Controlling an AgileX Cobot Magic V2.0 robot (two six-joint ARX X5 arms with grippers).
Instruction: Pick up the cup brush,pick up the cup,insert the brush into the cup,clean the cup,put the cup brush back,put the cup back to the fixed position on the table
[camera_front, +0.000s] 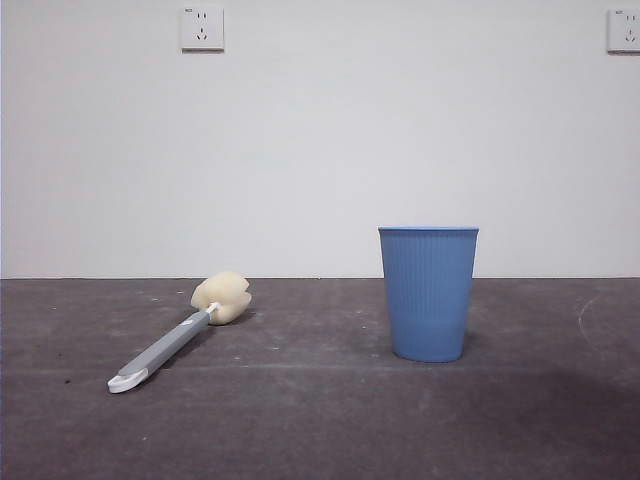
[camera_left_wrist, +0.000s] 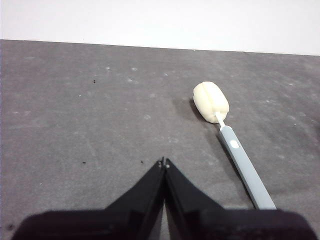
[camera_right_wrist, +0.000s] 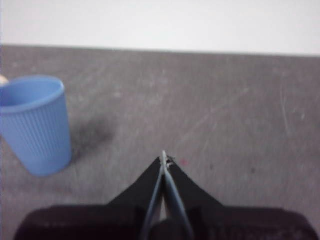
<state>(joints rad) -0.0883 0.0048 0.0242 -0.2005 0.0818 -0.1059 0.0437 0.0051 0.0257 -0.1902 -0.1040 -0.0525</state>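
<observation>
Both arms wait w/ nothing held, left pincer (camera_left_wrist: 164, 162) and right pincer (camera_right_wrist: 164, 157) clenched; brush (camera_front: 178, 341) lies flat on counter (camera_front: 320, 430), cup (camera_front: 428, 293) upright well apart — low thin handle could slip the grab, or cup tip if bumped.

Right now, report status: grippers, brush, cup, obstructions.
Left gripper shut, empty, short of the cup brush. Right gripper shut, empty, off to one side of the cup. Brush flat on the table, cup upright. Nothing between them.
</observation>
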